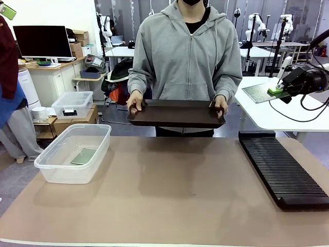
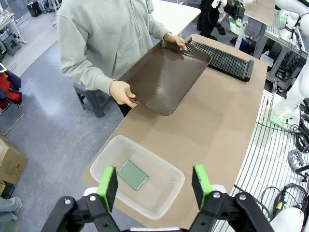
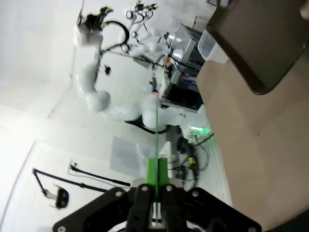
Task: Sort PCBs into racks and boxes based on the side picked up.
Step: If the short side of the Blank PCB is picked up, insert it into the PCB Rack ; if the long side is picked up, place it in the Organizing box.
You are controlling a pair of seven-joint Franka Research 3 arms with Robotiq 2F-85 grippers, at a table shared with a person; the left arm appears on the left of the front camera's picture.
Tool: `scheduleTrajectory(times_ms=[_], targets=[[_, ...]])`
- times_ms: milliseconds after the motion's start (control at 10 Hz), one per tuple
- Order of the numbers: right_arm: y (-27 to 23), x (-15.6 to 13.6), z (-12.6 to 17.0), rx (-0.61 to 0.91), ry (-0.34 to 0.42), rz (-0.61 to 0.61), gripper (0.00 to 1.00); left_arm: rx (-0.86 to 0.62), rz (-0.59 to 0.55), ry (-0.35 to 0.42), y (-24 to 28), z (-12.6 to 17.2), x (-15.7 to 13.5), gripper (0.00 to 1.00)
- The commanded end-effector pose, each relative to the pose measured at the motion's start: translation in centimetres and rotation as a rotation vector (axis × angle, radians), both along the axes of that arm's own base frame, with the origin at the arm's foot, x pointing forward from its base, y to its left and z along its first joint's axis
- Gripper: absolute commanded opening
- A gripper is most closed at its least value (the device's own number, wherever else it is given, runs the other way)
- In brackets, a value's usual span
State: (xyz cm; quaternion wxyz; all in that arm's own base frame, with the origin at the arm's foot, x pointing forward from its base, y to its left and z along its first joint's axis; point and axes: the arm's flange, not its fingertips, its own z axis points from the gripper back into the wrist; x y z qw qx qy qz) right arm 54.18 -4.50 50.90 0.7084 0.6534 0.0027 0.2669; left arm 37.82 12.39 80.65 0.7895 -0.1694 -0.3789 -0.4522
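One PCB (image 1: 84, 156) lies flat on the bottom of the clear box (image 1: 54, 172) at the table's left. In the left wrist view my left gripper (image 2: 154, 186) hangs open high above that box (image 2: 166, 195), the PCB (image 2: 133, 174) showing between its green pads (image 2: 108, 186). My right gripper (image 1: 277, 91) is raised beyond the table's far right corner and shut on a second PCB (image 1: 259, 93), held roughly flat. The right wrist view shows that PCB (image 3: 157, 125) edge-on, clamped in the right gripper (image 3: 157, 168). The black slotted rack (image 1: 282, 170) lies along the table's right side.
A person at the far edge holds a dark brown tray (image 1: 177, 114) level with both hands, just above the table. A smaller clear lidded bin (image 1: 73, 104) stands on a carton behind the box. A white table (image 1: 267, 116) stands behind the rack.
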Motion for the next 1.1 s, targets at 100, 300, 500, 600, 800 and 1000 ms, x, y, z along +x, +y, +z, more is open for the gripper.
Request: scheduleTrajectory(times_ms=[100,300,500,600,800,1000], targets=[[-4.0,-0.1,0.3,-0.003,-0.483,-0.015,0.03,-0.003,0.01,0.005,-0.1,-0.1,-0.1,0.83],[-7.2,0.0,0.3,-0.065,-0.698,-0.088,0.03,-0.003,0.01,0.005,-0.1,-0.1,-0.1,0.83],[-10.8,0.0,-0.8,-0.155,-0.692,-0.096,0.03,-0.003,0.01,0.005,-0.1,-0.1,-0.1,0.83],[-12.8,-0.1,-1.4,-0.142,-0.667,-0.118,0.03,-0.003,0.01,0.005,-0.1,-0.1,-0.1,0.83],[-15.0,0.2,-3.4,0.088,-0.352,-0.117,0.03,-0.003,0.01,0.005,-0.1,-0.1,-0.1,0.83],[-13.8,0.0,-1.5,-0.125,-0.674,-0.13,0.03,-0.003,0.01,0.005,-0.1,-0.1,-0.1,0.83]])
